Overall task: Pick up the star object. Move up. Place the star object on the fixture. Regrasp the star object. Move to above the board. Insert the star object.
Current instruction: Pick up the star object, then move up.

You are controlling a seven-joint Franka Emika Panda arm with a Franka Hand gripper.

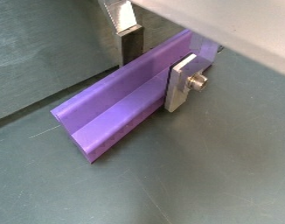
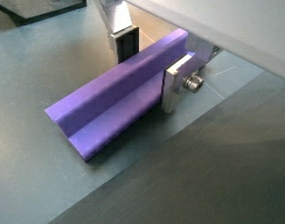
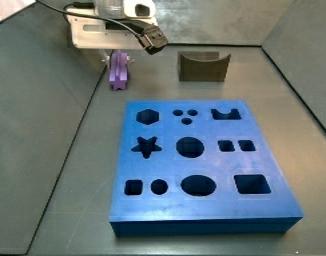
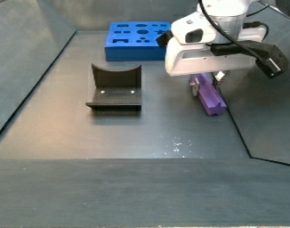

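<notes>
No readable text, labels or nos. on anything visible.

Looked like smooth, matt light-purple plastic along the star object (image 1: 115, 109), with a faint sheen on its upper ridge in both wrist views. Flanked on both sides by the closing gripper (image 1: 156, 66), down at the floor: flat fingers (image 1: 181, 83) of brushed silver metal, dull-bright, one carrying a small shiny metal screw (image 2: 195, 83). Showed a glossy white plastic gripper housing (image 4: 201, 55) in both side views. Appeared as matt blue plastic on the board (image 3: 199, 215). Seemed dull dark grey on the fixture (image 3: 202, 66). Was grey, matt and lightly scuffed across the floor (image 2: 215, 166).
</notes>
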